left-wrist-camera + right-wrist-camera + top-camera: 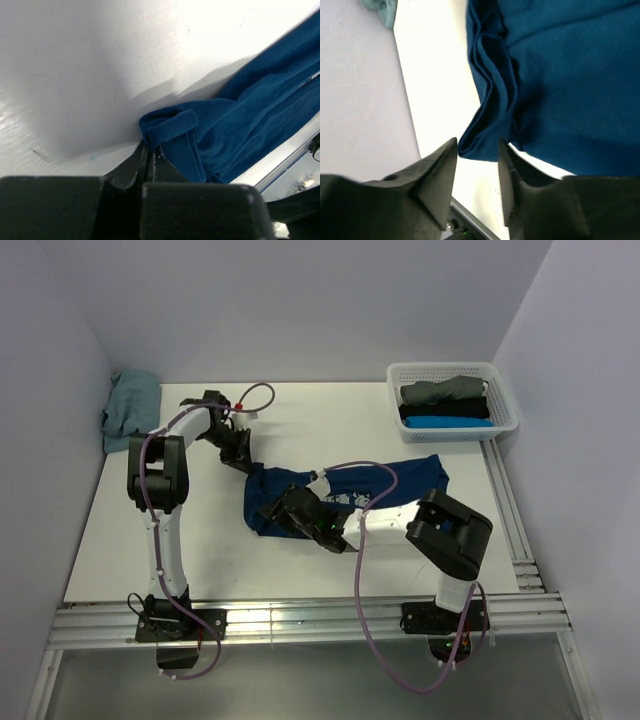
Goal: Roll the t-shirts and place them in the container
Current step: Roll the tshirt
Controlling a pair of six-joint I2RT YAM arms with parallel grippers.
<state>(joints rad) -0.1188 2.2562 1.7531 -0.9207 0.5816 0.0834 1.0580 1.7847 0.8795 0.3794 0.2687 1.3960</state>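
From above, both sets of dark fingers are hard to pick out against the navy t-shirt. It lies folded into a long strip in the middle of the tabletop, and the right arm reaches across its near edge and hides part of the cloth.

The wrist views sort it out. The left gripper is clenched on a folded bit of hem at the shirt's far corner on the left arm's side, fingers pressed together with cloth caught between them. The right gripper is released. Its jaws stand apart with a bunched, pleated edge of the shirt lying between them; whether the pads touch the cloth, I cannot tell.

Around it, a dusty teal t-shirt sits heaped in the far left corner against the wall, well apart. At the far right a white basket holds a grey t-shirt, a black t-shirt and a bright blue t-shirt, rolled and lying side by side.
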